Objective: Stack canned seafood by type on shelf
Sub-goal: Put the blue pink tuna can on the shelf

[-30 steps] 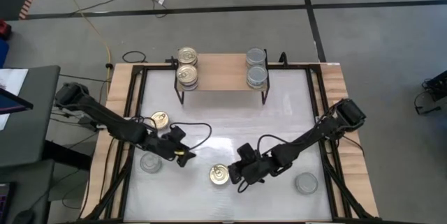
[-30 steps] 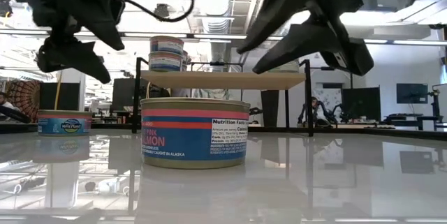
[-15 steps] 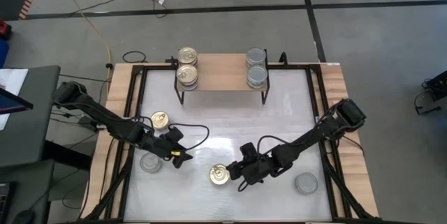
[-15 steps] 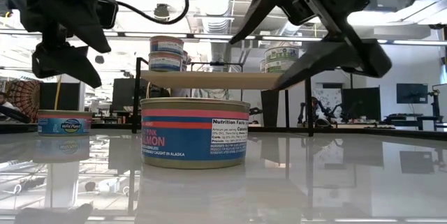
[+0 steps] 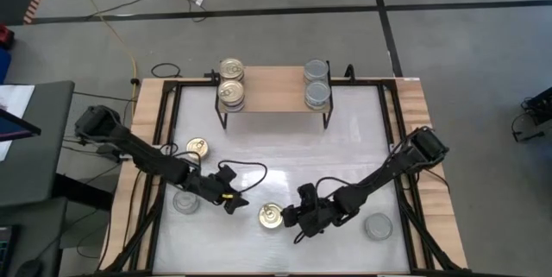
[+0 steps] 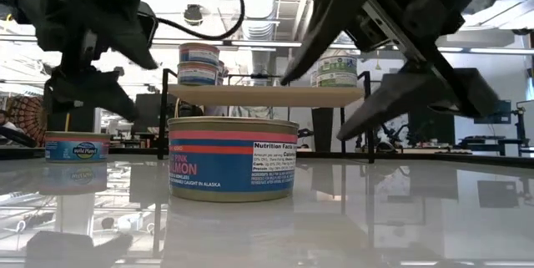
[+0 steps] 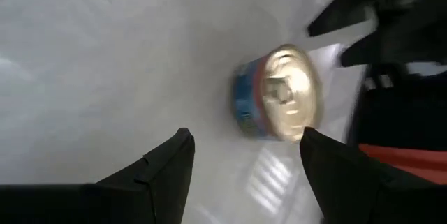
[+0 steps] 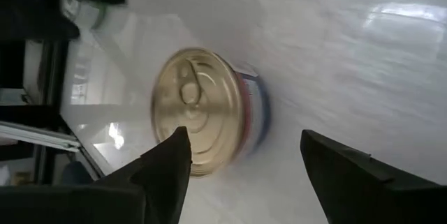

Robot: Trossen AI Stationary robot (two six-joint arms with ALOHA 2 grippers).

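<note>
Gold-lidded can (image 5: 271,216): stood on white table (image 5: 276,152), flanked by right gripper (image 5: 291,217) and left gripper (image 5: 235,203), both spread, nothing gripped. Shelf (image 5: 274,87): stocked with gold pair (image 5: 231,83), silver pair (image 5: 316,84). Loose cans (image 5: 197,148) (image 5: 185,201) (image 5: 377,225) scattered nearby.

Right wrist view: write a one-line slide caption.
Right gripper, fingers open, closing in on a gold-lidded salmon can standing on the white table.
</note>
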